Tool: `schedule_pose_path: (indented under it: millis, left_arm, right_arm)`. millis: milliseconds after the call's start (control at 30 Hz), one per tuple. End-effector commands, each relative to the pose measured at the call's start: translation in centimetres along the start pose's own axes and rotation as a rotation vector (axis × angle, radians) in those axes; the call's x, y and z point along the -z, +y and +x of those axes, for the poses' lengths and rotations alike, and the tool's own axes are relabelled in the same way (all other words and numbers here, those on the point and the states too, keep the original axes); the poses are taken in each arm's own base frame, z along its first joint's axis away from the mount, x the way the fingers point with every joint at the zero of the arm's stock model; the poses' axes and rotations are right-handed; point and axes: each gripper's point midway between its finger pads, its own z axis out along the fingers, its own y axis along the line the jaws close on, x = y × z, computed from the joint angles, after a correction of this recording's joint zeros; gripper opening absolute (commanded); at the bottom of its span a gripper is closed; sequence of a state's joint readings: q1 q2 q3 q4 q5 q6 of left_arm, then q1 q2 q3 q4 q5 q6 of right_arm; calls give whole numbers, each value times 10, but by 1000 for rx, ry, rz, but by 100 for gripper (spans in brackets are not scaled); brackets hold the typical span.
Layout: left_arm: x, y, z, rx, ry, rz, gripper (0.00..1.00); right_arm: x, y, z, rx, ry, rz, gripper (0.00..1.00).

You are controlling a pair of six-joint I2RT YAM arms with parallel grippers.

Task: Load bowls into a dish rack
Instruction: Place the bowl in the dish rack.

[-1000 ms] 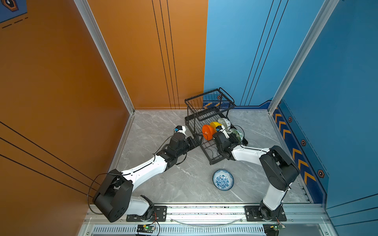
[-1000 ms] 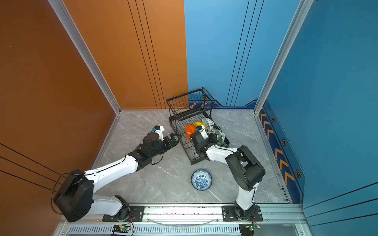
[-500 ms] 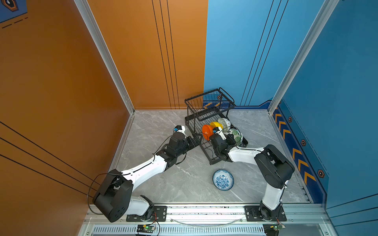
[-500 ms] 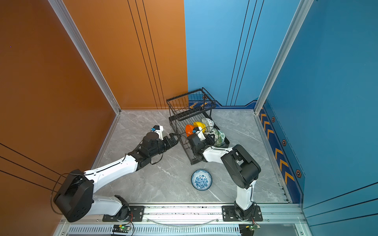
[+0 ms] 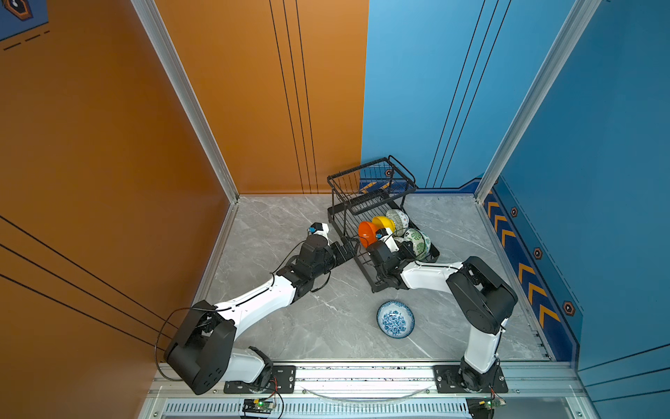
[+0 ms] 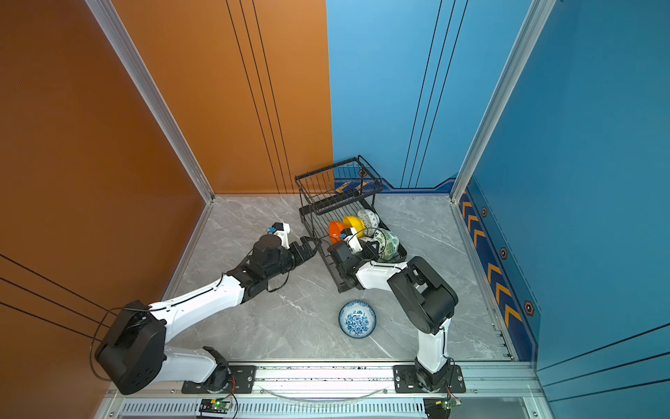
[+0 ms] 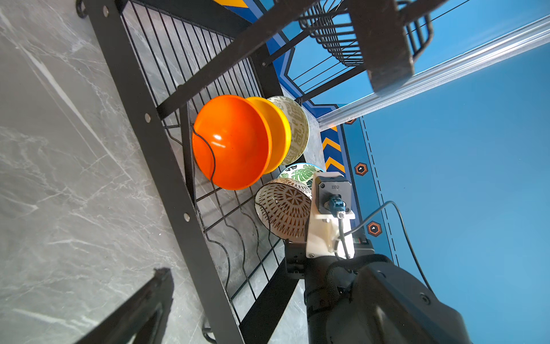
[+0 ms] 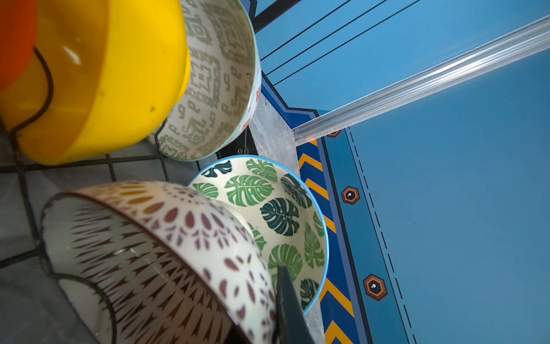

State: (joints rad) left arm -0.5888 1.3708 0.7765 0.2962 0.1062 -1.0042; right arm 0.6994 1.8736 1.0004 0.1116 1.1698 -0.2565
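Right arm [image 5: 427, 277] slid a little along the dish rack [image 5: 340, 232] toward its robot-side end since a second ago; left arm [image 5: 261, 301] hasn't budged. Right claw [image 5: 406, 248] is pinched on the lattice bowl [image 8: 148, 253], inside the rack next to the leaf bowl [image 8: 268, 202]. Left claw [image 5: 346, 250] gapes wide, empty, just outside the rack. Blue floral bowl [image 5: 395, 319] sits on the worktop [image 5: 290, 225] off the rack's robot-side end.

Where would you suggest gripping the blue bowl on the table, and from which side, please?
Probably the rim of the blue bowl, pinched from straight above, one finger inside, one outside. It sits upright, mouth up, alone on the table, so the thin rim is exposed all round, while its rounded wall gives no flat faces.
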Motion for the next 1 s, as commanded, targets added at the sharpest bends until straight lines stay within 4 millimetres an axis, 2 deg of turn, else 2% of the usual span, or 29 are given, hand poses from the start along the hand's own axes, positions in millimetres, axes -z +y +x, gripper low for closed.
schedule_pose_path:
  millis: [0, 167, 433, 967]
  left_arm:
    - [2, -4, -5, 7, -9, 20, 98]
    - [2, -3, -4, 8, -9, 17, 98]
    - [4, -2, -4, 7, -13, 16, 98]
    - [2, -5, -2, 2, -12, 15, 98]
  right_arm:
    - [-5, 18, 36, 186, 79, -11, 1]
    - [-7, 14, 35, 167, 86, -7, 14]
    - [-15, 5, 30, 115, 107, -21, 18]
    - [-14, -14, 19, 26, 98, -48, 30]
